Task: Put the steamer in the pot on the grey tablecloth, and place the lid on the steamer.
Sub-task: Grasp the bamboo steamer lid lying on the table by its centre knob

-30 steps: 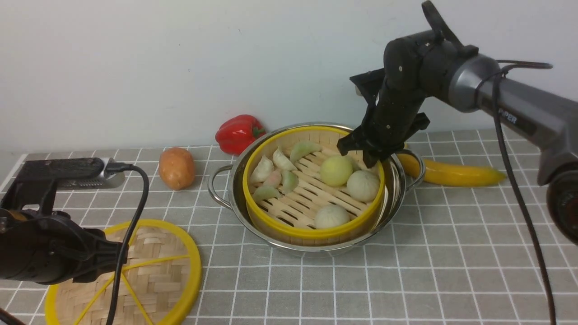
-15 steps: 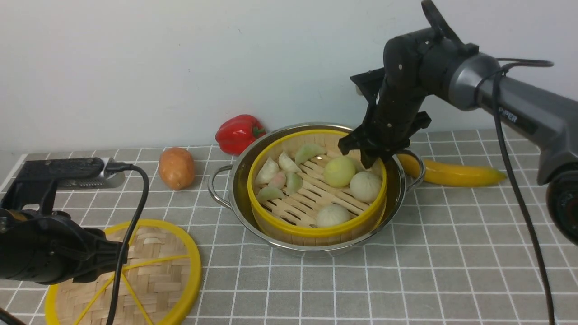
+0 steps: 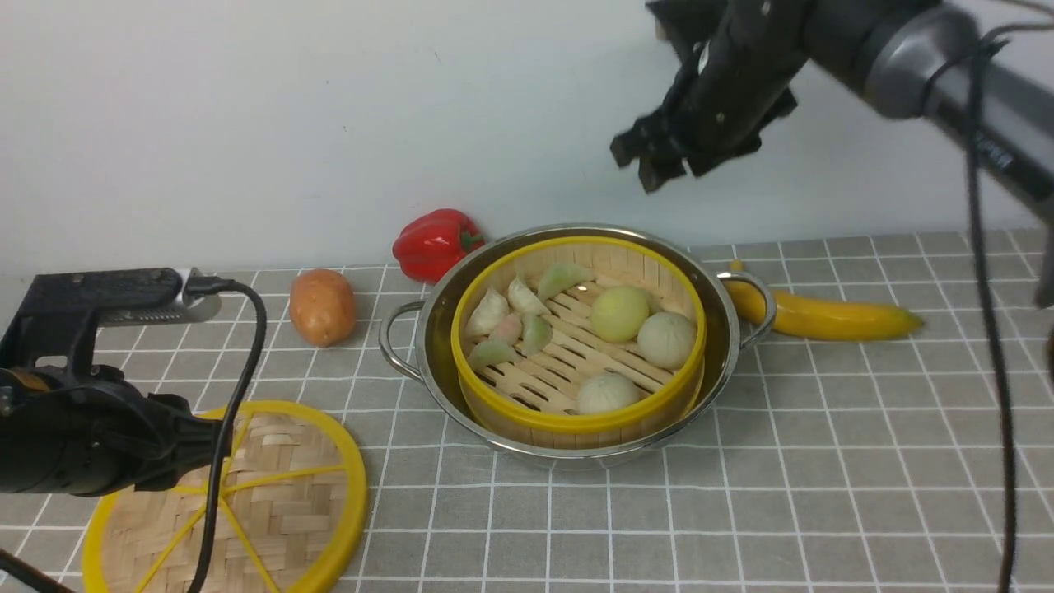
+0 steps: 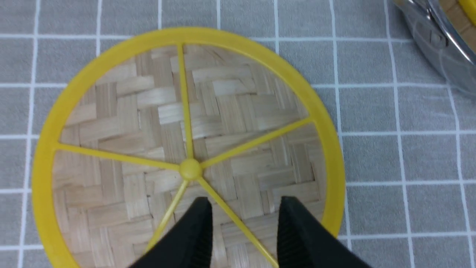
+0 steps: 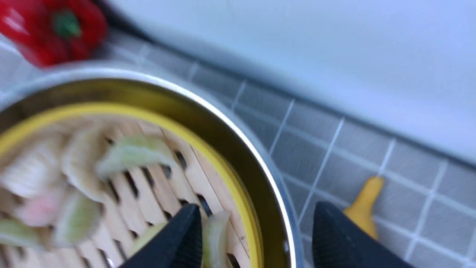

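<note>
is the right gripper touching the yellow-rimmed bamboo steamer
Apart. The front view shows the right gripper high above the yellow-rimmed bamboo steamer, with bare wall between them.

- A staged kitchen tabletop in a robot test space is indicated.
- A grey tablecloth (image 3: pixel 823 461) is laid against a bare pale wall (image 3: pixel 247 123).
- A pot (image 3: pixel 431 339), pepper (image 3: pixel 434 243) and banana (image 3: pixel 823 317) are set out beneath a cabled robot arm (image 3: pixel 914 37).

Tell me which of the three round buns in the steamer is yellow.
The rearmost bun; the front bun and right bun are pale white.
</note>
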Controlling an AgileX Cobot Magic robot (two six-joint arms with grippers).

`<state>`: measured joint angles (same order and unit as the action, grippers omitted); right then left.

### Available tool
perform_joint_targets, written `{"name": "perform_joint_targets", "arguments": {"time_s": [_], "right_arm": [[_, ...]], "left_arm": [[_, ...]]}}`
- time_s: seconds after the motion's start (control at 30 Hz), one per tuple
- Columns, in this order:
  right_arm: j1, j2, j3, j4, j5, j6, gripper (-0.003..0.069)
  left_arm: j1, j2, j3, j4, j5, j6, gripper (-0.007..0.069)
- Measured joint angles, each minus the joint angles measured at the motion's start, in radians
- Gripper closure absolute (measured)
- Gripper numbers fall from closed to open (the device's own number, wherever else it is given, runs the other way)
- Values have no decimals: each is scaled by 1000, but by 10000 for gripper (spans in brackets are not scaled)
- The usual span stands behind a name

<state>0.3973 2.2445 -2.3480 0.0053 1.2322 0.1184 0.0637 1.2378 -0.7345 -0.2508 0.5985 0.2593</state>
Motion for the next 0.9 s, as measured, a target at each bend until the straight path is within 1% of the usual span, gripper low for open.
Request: {"name": "perform_joint_targets", "arguments": {"time_s": [0.17, 0.27, 0.3, 0.33, 0.37, 0.47, 0.5, 0.57, 0.73, 0.9], "right_arm": [[-1, -167, 0, 6, 1, 0, 251], [-1, -343, -1, 43, -1, 0, 251], [-1, -354, -1, 47, -1, 0, 251], [-1, -438, -2, 79, -2, 0, 251], [-1, -459, -2, 83, -2, 0, 251], [-1, -647, -3, 142, -6, -15, 251], [-1, -647, -3, 145, -6, -17, 251], [-1, -793, 32, 177, -11, -46, 251], [-1, -961, 144, 205, -11, -77, 251], [-1, -1188, 367, 207, -5, -95, 251]], "left_arm": [[0, 16, 0, 47, -33, -46, 382], [0, 79, 0, 89, -73, -91, 382], [0, 83, 0, 89, -75, -92, 382], [0, 120, 0, 94, -89, -98, 382], [0, 125, 0, 94, -91, -99, 382], [0, 208, 0, 94, -108, -102, 382], [0, 208, 0, 94, -108, -102, 382], [0, 269, 0, 95, -134, -106, 382], [0, 325, -2, 95, -172, -108, 382], [0, 382, -4, 95, -214, -108, 386]]}}
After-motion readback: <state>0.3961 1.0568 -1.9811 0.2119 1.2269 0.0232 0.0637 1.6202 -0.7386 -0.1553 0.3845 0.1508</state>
